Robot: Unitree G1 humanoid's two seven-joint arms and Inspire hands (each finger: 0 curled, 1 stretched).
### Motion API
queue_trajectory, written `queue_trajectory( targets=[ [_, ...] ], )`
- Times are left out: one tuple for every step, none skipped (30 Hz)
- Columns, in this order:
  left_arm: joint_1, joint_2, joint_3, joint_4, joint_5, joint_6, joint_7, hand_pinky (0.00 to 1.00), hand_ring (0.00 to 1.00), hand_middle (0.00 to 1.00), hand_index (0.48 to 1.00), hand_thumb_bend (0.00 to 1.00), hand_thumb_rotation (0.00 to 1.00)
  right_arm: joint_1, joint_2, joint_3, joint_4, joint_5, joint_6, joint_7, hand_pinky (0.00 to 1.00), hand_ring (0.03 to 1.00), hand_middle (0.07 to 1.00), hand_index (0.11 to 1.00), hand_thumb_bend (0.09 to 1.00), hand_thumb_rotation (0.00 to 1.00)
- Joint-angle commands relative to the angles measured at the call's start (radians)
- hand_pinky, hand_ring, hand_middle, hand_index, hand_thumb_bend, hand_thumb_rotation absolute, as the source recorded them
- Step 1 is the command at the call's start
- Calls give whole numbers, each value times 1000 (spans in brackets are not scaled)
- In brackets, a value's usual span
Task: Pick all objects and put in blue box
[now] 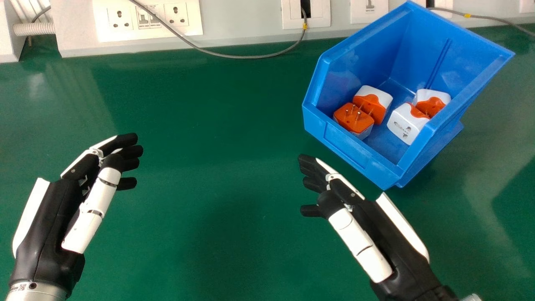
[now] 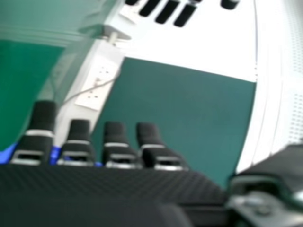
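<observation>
In the head view, several orange and white plug adapters lie inside the blue box (image 1: 347, 148), among them one with its pins up (image 1: 354, 118) and a mostly white one (image 1: 406, 123). My right hand (image 1: 351, 188) is held over the table just in front of the box's near edge, open and holding nothing. On the left side, my left hand (image 1: 90, 167) hovers above the table, open, relaxed and holding nothing. The right hand view has the right hand's straight fingers (image 2: 116, 142) along its bottom, with bits of the blue box (image 2: 6, 153) behind them.
The green table (image 1: 200, 125) spreads between and around the hands. Along its back edge runs a white trunking with sockets (image 1: 175, 14), and a grey cable (image 1: 242, 56) droops from it onto the table behind, left of the box.
</observation>
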Motion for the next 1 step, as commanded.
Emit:
queue_trajectory(
  targets=[
    [-3,-2,4,-11,2,-34,7,771,810,803,795,373,796,-4,-1,-3,-10,-4,-28,-5,799,931,936,911,490,1000]
  ],
)
